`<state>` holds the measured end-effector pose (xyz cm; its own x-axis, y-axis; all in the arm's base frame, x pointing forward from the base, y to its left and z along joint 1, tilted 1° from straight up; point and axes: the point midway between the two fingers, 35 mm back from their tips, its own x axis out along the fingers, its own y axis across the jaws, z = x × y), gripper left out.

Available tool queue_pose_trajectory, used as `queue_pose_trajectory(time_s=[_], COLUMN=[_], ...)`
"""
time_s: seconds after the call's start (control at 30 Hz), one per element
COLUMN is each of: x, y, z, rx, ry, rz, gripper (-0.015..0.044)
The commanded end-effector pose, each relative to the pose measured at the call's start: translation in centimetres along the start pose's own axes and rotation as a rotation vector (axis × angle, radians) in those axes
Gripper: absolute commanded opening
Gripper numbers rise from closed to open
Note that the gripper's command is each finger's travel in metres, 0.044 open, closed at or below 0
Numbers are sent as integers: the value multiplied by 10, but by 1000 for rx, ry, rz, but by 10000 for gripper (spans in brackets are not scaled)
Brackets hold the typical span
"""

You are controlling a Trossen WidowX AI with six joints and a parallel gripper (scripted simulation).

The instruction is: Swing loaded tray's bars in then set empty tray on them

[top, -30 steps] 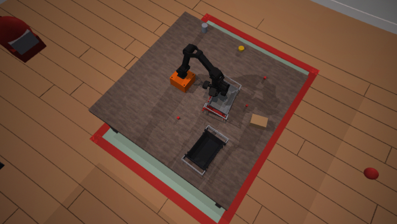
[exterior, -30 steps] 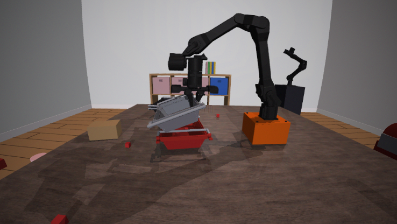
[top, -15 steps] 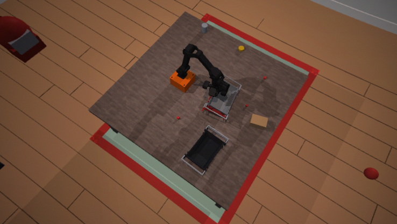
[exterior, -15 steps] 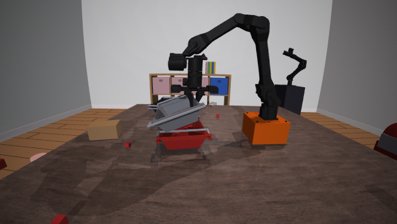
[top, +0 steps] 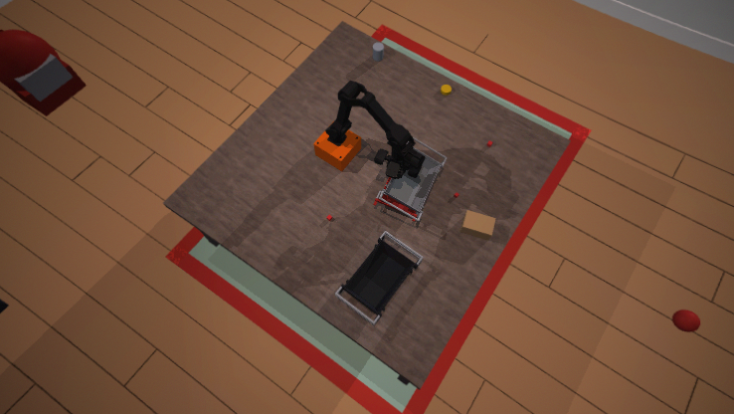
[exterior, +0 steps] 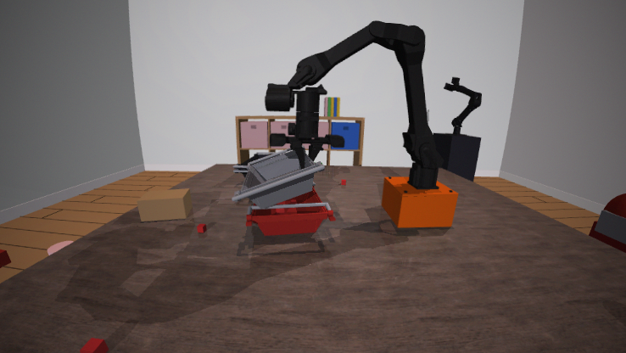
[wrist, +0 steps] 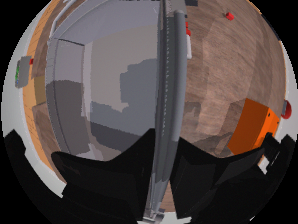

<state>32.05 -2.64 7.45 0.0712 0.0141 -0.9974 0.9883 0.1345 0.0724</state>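
The red loaded tray (exterior: pixel 287 220) stands on the table with red blocks inside; it also shows in the overhead view (top: pixel 394 203). A wire bar (exterior: pixel 289 205) lies across its near top edge. The grey empty tray (exterior: pixel 280 186) hangs tilted above it, with its left side low and close to the red tray. It covers most of the red tray in the overhead view (top: pixel 414 185). My gripper (exterior: pixel 306 161) is shut on the grey tray's right rim from above. In the wrist view the rim (wrist: pixel 169 83) runs between my fingers. The far bar is hidden.
A black tray (top: pixel 380 278) lies nearer the table's front edge. A cardboard box (top: pixel 478 222) sits right of the trays. The arm's orange base (top: pixel 337 148) is to the left. Small red cubes (top: pixel 456 194) lie loose. A yellow disc (top: pixel 446 89) and a grey cylinder (top: pixel 378 51) stand far back.
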Motion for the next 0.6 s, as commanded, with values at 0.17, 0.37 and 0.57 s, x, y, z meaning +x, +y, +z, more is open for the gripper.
queue_pose_trajectory(time_s=[0.17,0.37,0.57], x=[3,1,7], y=[-6,-1,-8], z=[0,0,0], rx=[-3,0,-2], ry=[0,0,0], rz=[-20,-1,-16], gripper=[0,0,0])
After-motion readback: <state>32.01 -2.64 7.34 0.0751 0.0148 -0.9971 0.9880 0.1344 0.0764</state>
